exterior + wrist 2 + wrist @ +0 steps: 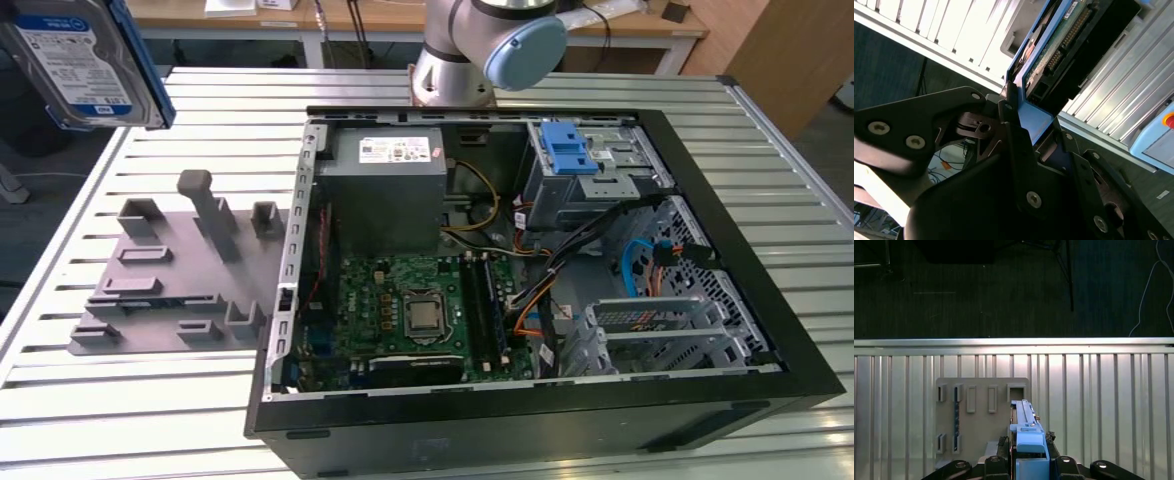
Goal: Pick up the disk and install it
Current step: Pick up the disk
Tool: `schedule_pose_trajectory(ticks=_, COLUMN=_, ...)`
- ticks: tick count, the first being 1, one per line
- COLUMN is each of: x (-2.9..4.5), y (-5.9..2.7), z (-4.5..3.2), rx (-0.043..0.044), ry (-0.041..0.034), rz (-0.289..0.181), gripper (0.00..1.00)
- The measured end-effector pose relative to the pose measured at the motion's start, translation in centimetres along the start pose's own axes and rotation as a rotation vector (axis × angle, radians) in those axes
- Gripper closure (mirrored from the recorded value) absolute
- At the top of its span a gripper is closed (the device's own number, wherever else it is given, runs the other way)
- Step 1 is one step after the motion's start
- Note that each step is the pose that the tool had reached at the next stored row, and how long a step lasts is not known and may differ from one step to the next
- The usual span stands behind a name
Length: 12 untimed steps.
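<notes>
- While the black gripper (1031, 125) clamps its blue rail, the flat silver metal disk (80, 60) hangs high above the grey slotted fixture (147, 290).
- That height likely lets it clear the wall of the open black computer case (534, 425).

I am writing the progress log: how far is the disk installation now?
Done: the disk is picked up, in the air, away from the grey holder. In hand: the gripper holds it, fingers shut on its blue rail. Left: the disk is not yet in the drive cage of the open computer case.
</notes>
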<state>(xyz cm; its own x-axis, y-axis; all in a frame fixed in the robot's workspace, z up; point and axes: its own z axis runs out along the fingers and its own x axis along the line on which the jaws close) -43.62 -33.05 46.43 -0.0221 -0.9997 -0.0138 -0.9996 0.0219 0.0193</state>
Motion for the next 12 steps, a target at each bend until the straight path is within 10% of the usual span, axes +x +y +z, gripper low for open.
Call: schedule_pose_trajectory(ticks=12, x=-0.01, y=0.01, z=-0.41, rx=0.0, ry=0.0, rz=0.0, gripper=0.63)
